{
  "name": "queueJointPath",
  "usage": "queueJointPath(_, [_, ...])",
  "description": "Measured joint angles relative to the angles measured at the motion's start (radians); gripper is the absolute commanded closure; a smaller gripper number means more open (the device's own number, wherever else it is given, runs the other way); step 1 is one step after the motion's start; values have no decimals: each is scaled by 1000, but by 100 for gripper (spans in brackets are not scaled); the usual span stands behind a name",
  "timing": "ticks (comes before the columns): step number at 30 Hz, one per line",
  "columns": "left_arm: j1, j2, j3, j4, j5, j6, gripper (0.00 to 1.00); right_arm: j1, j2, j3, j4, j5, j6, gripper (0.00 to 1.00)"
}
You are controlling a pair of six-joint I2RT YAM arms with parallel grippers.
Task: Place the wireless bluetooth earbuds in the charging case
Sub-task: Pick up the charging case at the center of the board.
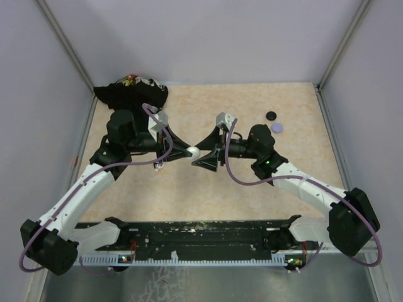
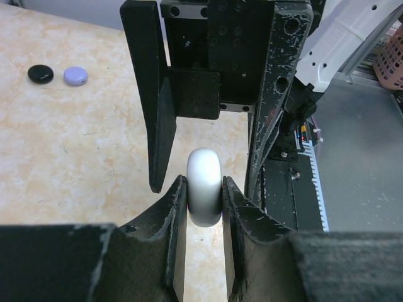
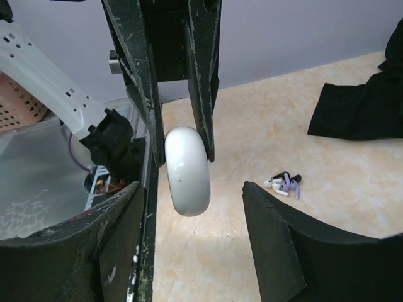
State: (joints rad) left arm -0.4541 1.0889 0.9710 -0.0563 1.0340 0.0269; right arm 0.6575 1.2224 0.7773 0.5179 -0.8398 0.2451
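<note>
Left gripper (image 2: 204, 190) pinches the white charging case (image 2: 204, 173).

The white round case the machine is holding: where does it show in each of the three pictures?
Top external: the white round case sits at the centre, between the two arms.
Left wrist: lower centre, seen edge-on.
Right wrist: centre, hanging below dark fingers.
Shared landmark: the left fingers, pinching it in every view.
</note>
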Motion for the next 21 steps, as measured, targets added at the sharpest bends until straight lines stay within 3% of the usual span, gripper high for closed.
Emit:
queueJointPath(10, [-27, 0, 0, 18, 8, 0, 100, 0, 21, 1, 64, -31, 39, 55])
queueJointPath(14, [-32, 0, 0, 25, 9, 0, 100, 0, 24, 2, 76, -45, 48, 68])
queueJointPath(16, [-34, 0, 0, 27, 6, 0, 100, 0, 24, 2, 79, -55, 51, 82])
queueJointPath(18, [-34, -2, 0, 26, 2, 0, 92, 0, 24, 2, 80, -67, 51, 94])
queueJointPath(21, [-34, -13, 0, 22, -15, -4, 81, 0, 24, 2, 86, -74, 47, 100])
